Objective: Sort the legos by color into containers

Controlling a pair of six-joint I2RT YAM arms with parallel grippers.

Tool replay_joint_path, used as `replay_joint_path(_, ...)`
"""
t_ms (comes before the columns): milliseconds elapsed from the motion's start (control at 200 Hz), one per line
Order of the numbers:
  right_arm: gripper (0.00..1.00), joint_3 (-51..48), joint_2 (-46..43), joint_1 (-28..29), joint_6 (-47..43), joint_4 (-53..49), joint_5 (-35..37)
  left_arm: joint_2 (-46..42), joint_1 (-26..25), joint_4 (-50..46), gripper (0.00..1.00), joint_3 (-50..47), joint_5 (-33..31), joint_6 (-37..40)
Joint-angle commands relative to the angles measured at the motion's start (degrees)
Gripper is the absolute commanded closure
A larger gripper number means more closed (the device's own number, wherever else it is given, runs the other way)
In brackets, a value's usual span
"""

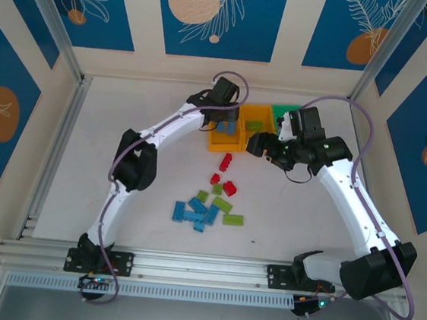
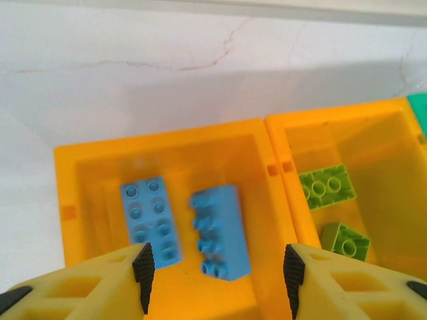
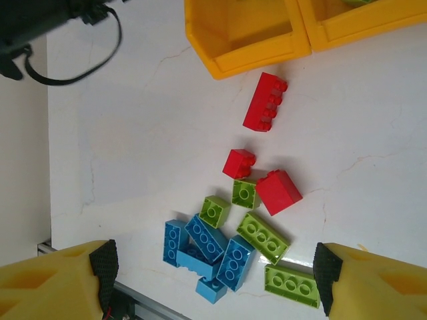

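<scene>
My left gripper point(image 2: 217, 273) hangs open over the left orange-yellow container point(image 2: 67, 193), nothing between its fingers. Two light blue legos lie in that bin, one flat point(image 2: 150, 217) and one on its side point(image 2: 220, 230). The middle orange-yellow container point(image 2: 387, 133) holds two lime legos point(image 2: 327, 187). A corner of the green container point(image 2: 419, 107) shows at the right. My right gripper point(image 3: 216, 273) is open, high above the loose pile: three red legos point(image 3: 265, 101), several lime ones point(image 3: 263, 237) and several blue ones point(image 3: 207, 239) on the white table.
From above, the row of bins point(image 1: 257, 122) sits at the back centre with both grippers close to it, left point(image 1: 225, 123) and right point(image 1: 261, 145). The loose pile point(image 1: 209, 205) lies mid-table. An aluminium rail point(image 1: 187, 268) runs along the near edge.
</scene>
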Motion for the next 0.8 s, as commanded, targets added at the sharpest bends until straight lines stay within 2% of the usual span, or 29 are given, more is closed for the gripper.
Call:
replay_joint_path(0, 0.2, -0.71, -0.36, 0.23, 1.27, 0.32, 0.58, -5.43, 0.03, -0.71, 0.46, 0.95, 2.68, 2.14)
replay_joint_path(85, 0.2, -0.91, 0.37, 0.81, 2.63, -0.45, 3.18, -12.74, -0.29, 2.47, 0.5, -5.97, 4.65, 2.6)
replay_joint_path(215, 0.2, -1.43, 2.69, 3.03, 7.06, -0.83, 7.18, -28.27, -1.21, 9.59, 0.53, -22.51, 7.68, 5.67)
replay_joint_path(360, 0.2, -0.52, 8.97, 7.93, 9.87, 0.75, 7.31, -44.73, -2.41, 12.33, 0.49, -39.1, 9.12, 12.56)
replay_joint_path(575, 0.22, 4.13, 23.41, 13.15, 12.02, 2.91, 11.6, -64.9, -3.21, 8.83, 0.44, -58.18, 13.79, 26.8)
replay_joint_path(795, 0.26, 10.75, 37.11, 13.82, 11.57, 5.75, 14.87, -77.87, -3.28, 4.0, 0.34, -68.52, 14.57, 34.65)
